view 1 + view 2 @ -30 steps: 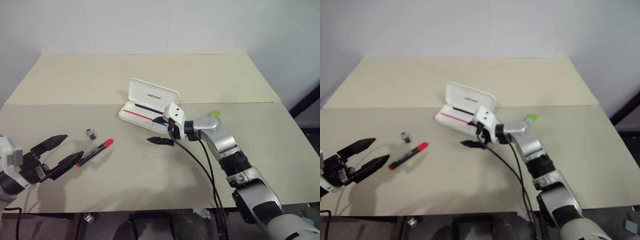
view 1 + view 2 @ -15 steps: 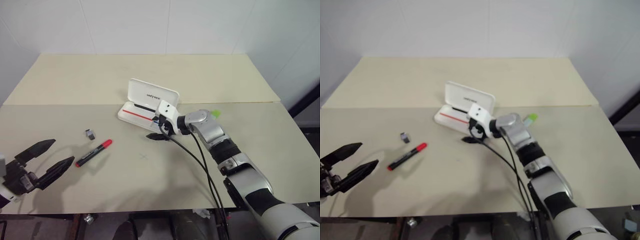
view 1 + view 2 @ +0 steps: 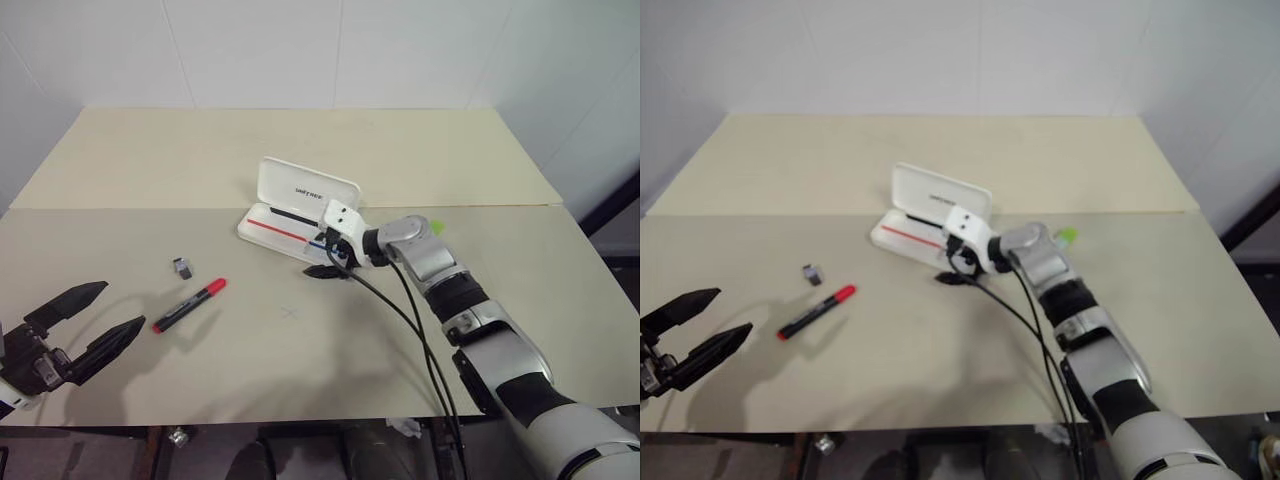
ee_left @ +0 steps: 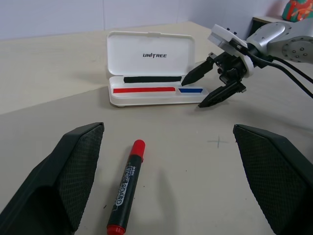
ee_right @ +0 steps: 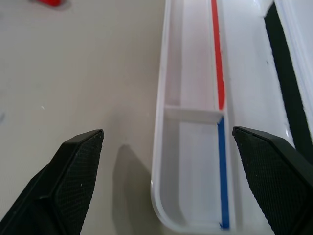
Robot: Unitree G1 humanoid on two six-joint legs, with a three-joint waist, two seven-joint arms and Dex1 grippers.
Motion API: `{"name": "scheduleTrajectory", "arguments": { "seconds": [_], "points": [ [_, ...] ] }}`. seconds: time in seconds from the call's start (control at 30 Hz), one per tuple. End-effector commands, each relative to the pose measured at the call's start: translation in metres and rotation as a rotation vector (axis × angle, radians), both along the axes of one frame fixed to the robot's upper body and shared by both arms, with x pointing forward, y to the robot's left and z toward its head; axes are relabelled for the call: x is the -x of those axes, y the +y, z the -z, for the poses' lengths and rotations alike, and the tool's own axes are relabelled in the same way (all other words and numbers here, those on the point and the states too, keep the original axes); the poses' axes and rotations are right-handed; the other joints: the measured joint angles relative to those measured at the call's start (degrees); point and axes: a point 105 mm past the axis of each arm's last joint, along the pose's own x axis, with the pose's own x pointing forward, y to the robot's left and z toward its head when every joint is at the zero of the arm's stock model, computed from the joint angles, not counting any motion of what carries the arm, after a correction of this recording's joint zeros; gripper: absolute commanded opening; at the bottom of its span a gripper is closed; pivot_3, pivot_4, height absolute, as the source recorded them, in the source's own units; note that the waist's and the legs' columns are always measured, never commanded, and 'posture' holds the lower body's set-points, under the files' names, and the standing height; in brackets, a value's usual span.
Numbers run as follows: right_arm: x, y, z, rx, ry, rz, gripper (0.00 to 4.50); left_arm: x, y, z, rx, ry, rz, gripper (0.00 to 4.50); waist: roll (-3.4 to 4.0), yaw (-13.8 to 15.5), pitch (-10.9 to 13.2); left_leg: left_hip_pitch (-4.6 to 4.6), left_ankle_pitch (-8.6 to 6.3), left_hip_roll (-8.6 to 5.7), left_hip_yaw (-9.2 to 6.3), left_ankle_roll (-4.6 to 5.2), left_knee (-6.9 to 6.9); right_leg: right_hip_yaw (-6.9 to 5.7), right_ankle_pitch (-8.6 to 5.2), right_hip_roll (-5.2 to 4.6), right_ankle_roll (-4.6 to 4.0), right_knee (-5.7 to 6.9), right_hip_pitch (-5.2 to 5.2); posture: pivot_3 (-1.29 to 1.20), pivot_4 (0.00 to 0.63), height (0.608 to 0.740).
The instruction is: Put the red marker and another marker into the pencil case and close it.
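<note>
beige counter (image 3: 300, 380) spread wide under everything, bare but for a few small things. white pencil case (image 3: 296, 214) near mid-counter, lid hinged up and back with black lettering facing forward, tray open with a red-and-blue line along its floor and no marker inside as far as can be seen. right pincer (image 3: 331, 255) at the near right corner of that tray, tilted downward, fingers spread wide and holding nothing, one tip over the tray edge and the other just above the counter beside it. left pincer (image 3: 85, 322) low at the near left edge of the counter, level, also spread to its widest and empty, well apart from the case. red marker (image 3: 188, 305) flat on the counter between left pincer and case, red cap end toward the case, dark barrel end toward the left pincer, touched by nothing. green-ended marker (image 3: 430, 226) mostly hidden behind the right forearm, just a bright tip showing to the right of the case. small dark grey block (image 3: 182, 267) just beyond the red marker. judged step: picking not yet begun, both markers out of the case. next move likely calls for lowering the left pincer astride the red marker's barrel and closing squarely across it, then carrying it over to the open tray.
</note>
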Motion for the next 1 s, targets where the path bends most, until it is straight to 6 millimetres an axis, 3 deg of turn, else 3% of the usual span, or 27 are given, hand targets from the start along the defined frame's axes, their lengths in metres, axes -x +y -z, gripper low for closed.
{"name": "scheduleTrajectory", "arguments": {
  "seconds": [0.03,0.33,0.6,0.97,1.0],
  "points": [
    [0.003,0.002,-0.011,0.003,-0.037,-0.030,4.47,0.000,-0.003,-0.006,-0.023,-0.030,0.007,4.50,0.00,0.0,0.0,0.00,0.00,0.00,0.00,0.00,0.00,0.00,0.00,0.00,0.00,0.00,0.00,0.00,0.150,0.740],
    [0.015,0.002,-0.016,-0.010,-0.025,-0.106,4.47,0.000,-0.003,-0.005,-0.023,-0.033,0.005,4.50,0.00,-0.1,0.0,0.00,0.00,0.01,0.01,0.00,-0.04,0.01,0.00,-0.01,0.00,-0.03,-0.01,0.00,0.150,0.740],
    [0.023,0.005,-0.005,0.021,0.006,-0.136,4.47,0.000,-0.005,-0.005,-0.021,-0.034,0.006,4.50,0.00,0.0,0.0,0.00,0.00,0.00,0.01,0.00,-0.04,0.01,0.00,-0.01,0.00,-0.03,0.00,0.00,0.150,0.740],
    [0.006,0.014,0.005,0.067,-0.030,-0.081,4.47,-0.002,-0.004,-0.008,-0.029,-0.042,0.005,4.50,0.00,-0.1,0.0,0.01,0.00,0.00,0.02,0.00,-0.03,0.01,-0.01,0.00,0.00,-0.03,0.00,0.00,0.150,0.740],
    [0.004,0.015,0.006,0.074,-0.037,-0.075,4.30,-0.001,-0.004,-0.008,-0.029,-0.043,0.005,4.50,0.00,-0.1,0.0,0.01,0.00,0.00,0.02,0.00,-0.03,0.01,0.00,0.00,0.00,-0.03,0.00,0.00,0.150,0.740]
  ]
}}
